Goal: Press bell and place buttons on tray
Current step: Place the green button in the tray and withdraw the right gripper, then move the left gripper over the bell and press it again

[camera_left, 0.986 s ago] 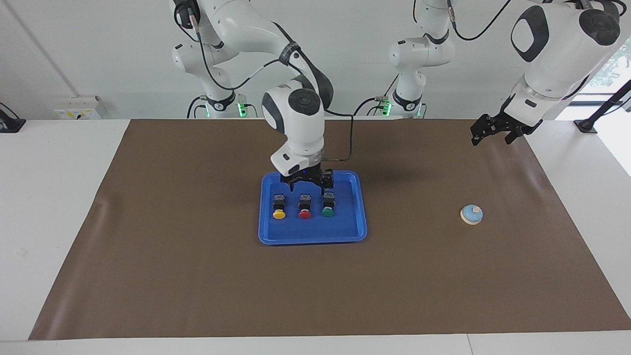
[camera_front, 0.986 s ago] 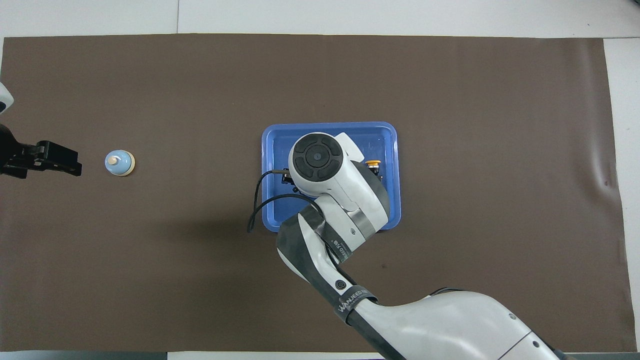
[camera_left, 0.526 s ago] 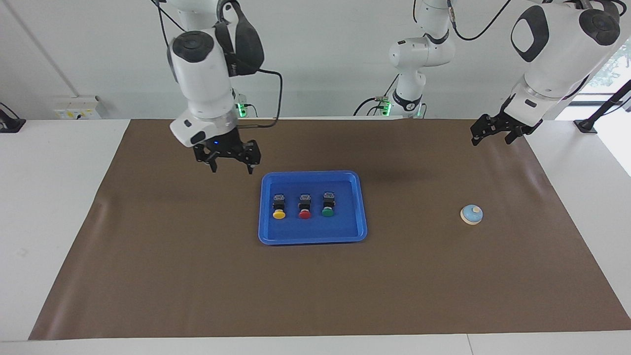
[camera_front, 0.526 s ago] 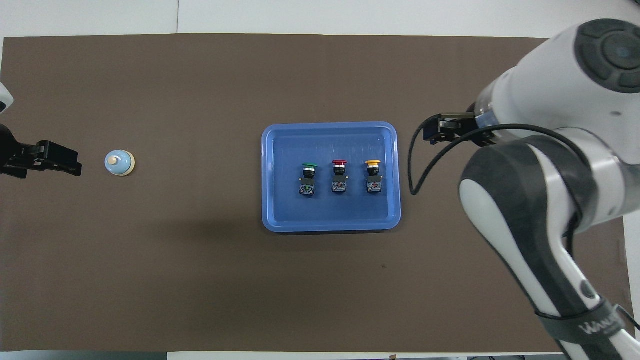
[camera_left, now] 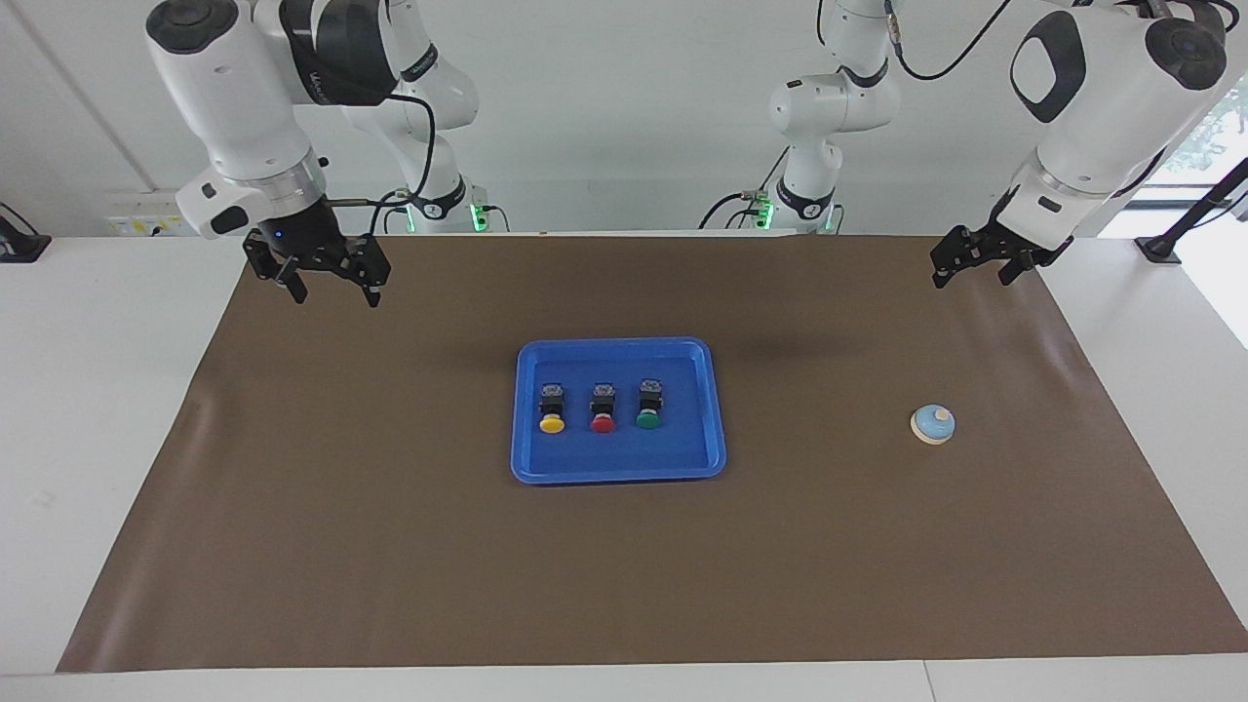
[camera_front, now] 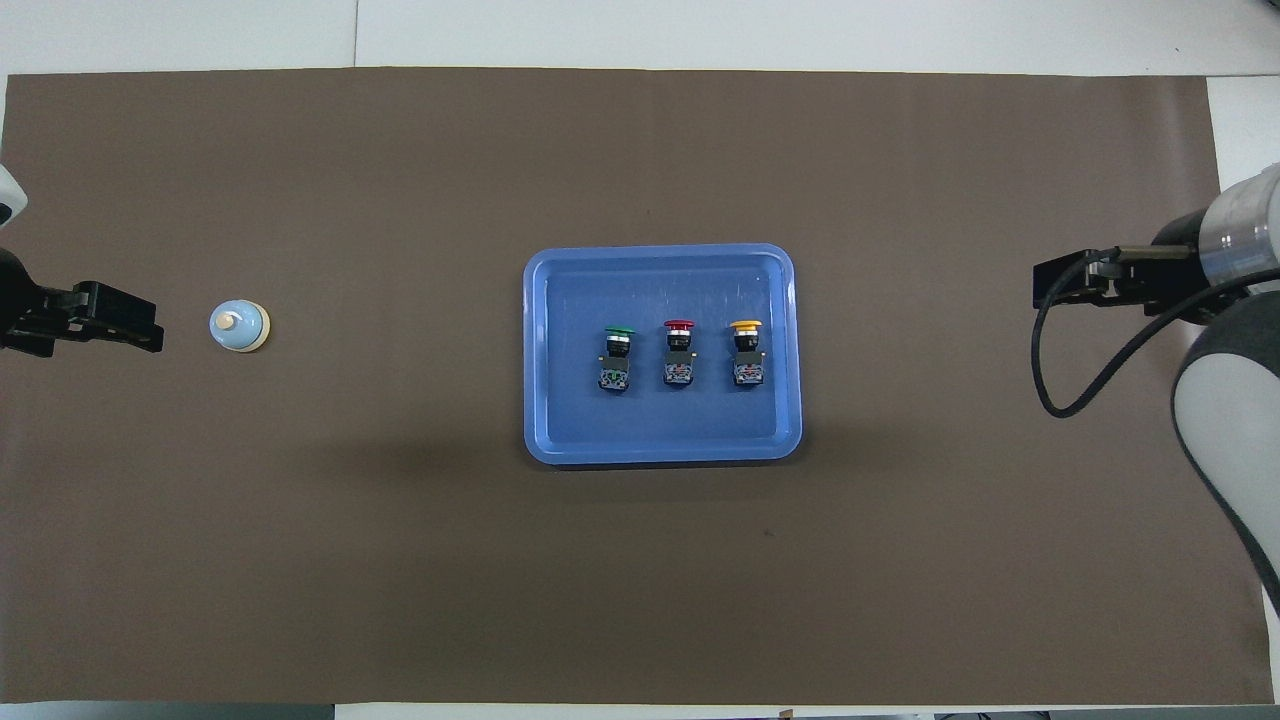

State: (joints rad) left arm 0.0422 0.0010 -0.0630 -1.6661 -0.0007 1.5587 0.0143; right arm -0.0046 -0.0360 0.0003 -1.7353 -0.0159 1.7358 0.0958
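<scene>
The blue tray (camera_left: 619, 475) (camera_front: 660, 452) lies in the middle of the brown mat. Three buttons stand in a row in it: yellow (camera_left: 552, 423) (camera_front: 745, 326), red (camera_left: 603, 423) (camera_front: 680, 326) and green (camera_left: 647, 419) (camera_front: 620, 332). The light blue bell (camera_left: 933, 424) (camera_front: 239, 327) sits on the mat toward the left arm's end of the table. My right gripper (camera_left: 332, 292) (camera_front: 1042, 287) hangs open and empty over the mat's edge at the right arm's end. My left gripper (camera_left: 970, 280) (camera_front: 158, 327) waits open and empty, raised over the mat beside the bell.
A brown mat (camera_left: 390, 546) covers most of the white table (camera_left: 97, 439). A black stand foot (camera_left: 1160, 249) sits off the mat at the left arm's end, and another (camera_left: 19, 244) at the right arm's end.
My right gripper has lifted off the tray and swung out to the right arm's end of the table, uncovering all three buttons. The left arm, bell and tray have not moved.
</scene>
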